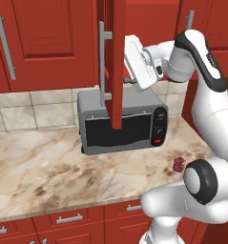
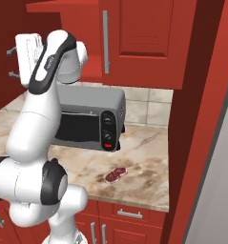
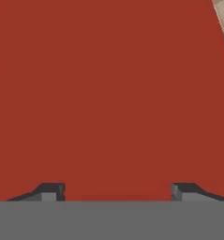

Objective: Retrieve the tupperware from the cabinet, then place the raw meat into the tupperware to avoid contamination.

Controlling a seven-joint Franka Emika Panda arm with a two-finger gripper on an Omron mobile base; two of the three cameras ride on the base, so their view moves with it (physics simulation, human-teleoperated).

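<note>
The cabinet door (image 1: 118, 62) stands swung open, edge-on to the left base view, with its silver bar handle (image 1: 103, 66) on the left side. My gripper (image 1: 129, 81) (image 2: 11, 62) is just right of that door, above the toaster oven, open with nothing between its fingers. In the hand view the fingertips (image 3: 52, 191) stand wide apart before a flat red cabinet surface (image 3: 108, 93). The raw meat (image 1: 178, 163) (image 2: 116, 174) lies on the marble counter, right of the oven and near the front edge. The tupperware is hidden.
A grey toaster oven (image 1: 122, 121) (image 2: 87, 119) sits on the counter (image 1: 48, 167) under the open door. Closed red cabinet doors (image 2: 139, 38) hang to the right, and a tall red side panel (image 2: 201, 119) bounds the counter's right end. Red drawers (image 1: 70, 219) run below.
</note>
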